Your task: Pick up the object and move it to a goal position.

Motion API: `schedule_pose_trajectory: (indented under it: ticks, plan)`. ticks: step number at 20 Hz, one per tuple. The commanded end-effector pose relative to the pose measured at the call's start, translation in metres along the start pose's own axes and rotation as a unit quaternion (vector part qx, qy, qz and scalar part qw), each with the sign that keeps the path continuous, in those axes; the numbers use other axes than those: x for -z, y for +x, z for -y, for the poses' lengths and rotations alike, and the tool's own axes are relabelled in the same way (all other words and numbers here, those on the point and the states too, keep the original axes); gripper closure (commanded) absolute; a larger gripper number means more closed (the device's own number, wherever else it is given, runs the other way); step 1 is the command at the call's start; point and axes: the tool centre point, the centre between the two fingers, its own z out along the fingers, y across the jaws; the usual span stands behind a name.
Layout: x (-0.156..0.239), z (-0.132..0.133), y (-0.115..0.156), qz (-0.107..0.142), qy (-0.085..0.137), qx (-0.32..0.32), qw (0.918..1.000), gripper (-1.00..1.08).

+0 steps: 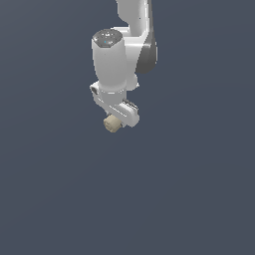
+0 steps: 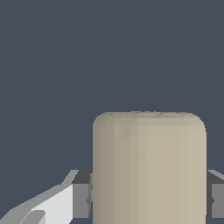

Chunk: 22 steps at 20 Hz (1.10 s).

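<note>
The object [image 1: 112,124] is a small beige short cylinder held under the white arm's hand in the exterior view. My gripper [image 1: 115,121] is shut on it, and only the object's lower part pokes out below the white hand. In the wrist view the object [image 2: 148,168] fills the middle as a tan block, with a grey fingertip [image 2: 81,197] pressed against one side and the other fingertip [image 2: 216,197] against the opposite side. No goal marker shows in either view.
A plain dark blue-grey background [image 1: 199,189] surrounds the arm. The white arm links [image 1: 119,55] rise from the hand toward the frame's upper edge.
</note>
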Motion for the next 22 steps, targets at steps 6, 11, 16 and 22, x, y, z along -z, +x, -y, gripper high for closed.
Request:
schedule_pose_trajectory:
  ticks: [6,11,16,22]
  plan:
    - [0.081,-0.046,-0.001,0.0,0.0,0.0,1.0,1.08]
    - [0.134,-0.075,-0.001,0.0,0.0,-0.001,1.0,1.08]
    - [0.18,-0.099,-0.001,-0.001,-0.001,0.0,1.0,1.08]
    - [0.22,-0.119,0.001,-0.001,-0.001,0.0,1.0,1.08]
